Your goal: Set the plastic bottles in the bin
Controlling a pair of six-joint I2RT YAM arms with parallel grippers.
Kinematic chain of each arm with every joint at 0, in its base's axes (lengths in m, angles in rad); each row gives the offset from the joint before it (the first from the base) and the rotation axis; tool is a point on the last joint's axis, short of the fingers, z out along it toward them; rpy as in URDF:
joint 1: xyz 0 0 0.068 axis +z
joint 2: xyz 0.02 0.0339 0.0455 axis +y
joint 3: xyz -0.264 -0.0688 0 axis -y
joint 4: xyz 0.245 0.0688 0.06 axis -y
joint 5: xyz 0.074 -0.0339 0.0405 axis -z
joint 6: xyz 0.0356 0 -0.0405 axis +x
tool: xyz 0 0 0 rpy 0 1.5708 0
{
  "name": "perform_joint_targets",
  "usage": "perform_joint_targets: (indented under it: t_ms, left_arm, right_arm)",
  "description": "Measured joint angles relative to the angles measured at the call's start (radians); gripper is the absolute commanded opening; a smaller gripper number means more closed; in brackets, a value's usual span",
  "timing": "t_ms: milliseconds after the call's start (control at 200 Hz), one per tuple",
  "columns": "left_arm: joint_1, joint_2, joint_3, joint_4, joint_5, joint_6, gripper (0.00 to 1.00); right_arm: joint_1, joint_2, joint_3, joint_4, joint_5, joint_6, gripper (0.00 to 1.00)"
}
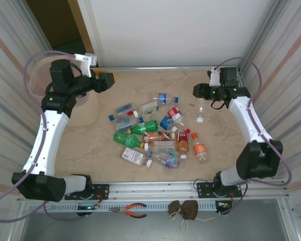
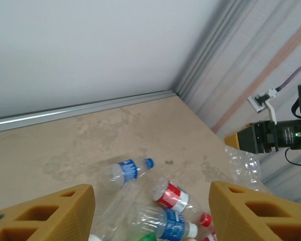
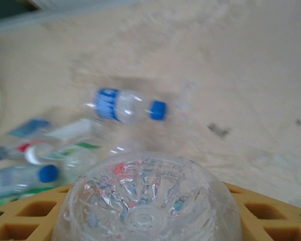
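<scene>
Clear plastic sits in the right gripper (image 3: 148, 221): we see it closed on a bottle (image 3: 148, 198) at the base. The left gripper (image 2: 150, 216) is part open and empty. The bin (image 1: 36, 75) stands well across from the loaded tool, near the left one. We judge this the carry step; next, pass the bottle to the left gripper.

Table (image 1: 223, 143): beige, stone-patterned top.
Plastic bottles (image 1: 155, 136) lying clustered mid-table, several touching; pink bin (image 1: 36, 81) at the far-left corner.

No lettering on the plastic bottles (image 1: 160, 136) can be read.
</scene>
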Motion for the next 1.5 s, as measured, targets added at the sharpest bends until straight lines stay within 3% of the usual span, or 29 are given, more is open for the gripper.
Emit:
perform_joint_targets:
  t_ms: [251, 481, 867, 1062, 1503]
  left_arm:
    - [-0.196, 0.002, -0.045, 0.166, 0.034, -0.032, 0.67]
    - [-0.374, 0.054, -0.041, 0.283, 0.033, -0.042, 0.78]
    - [-0.541, 0.22, 0.065, 0.315, 0.078, -0.039, 0.84]
    - [-0.616, 0.287, 0.134, 0.322, 0.095, -0.013, 0.81]
    - [-0.637, 0.34, 0.157, 0.35, 0.147, 0.016, 0.61]
  right_arm:
    - [0.1, -0.169, -0.018, 0.174, -0.09, 0.105, 0.45]
    - [0.187, -0.277, -0.032, 0.321, -0.132, 0.16, 0.46]
    - [0.278, -0.354, -0.031, 0.432, -0.166, 0.182, 0.5]
    - [0.3, -0.354, -0.031, 0.439, -0.167, 0.183, 0.49]
    - [0.327, -0.372, -0.031, 0.447, -0.153, 0.187, 0.49]
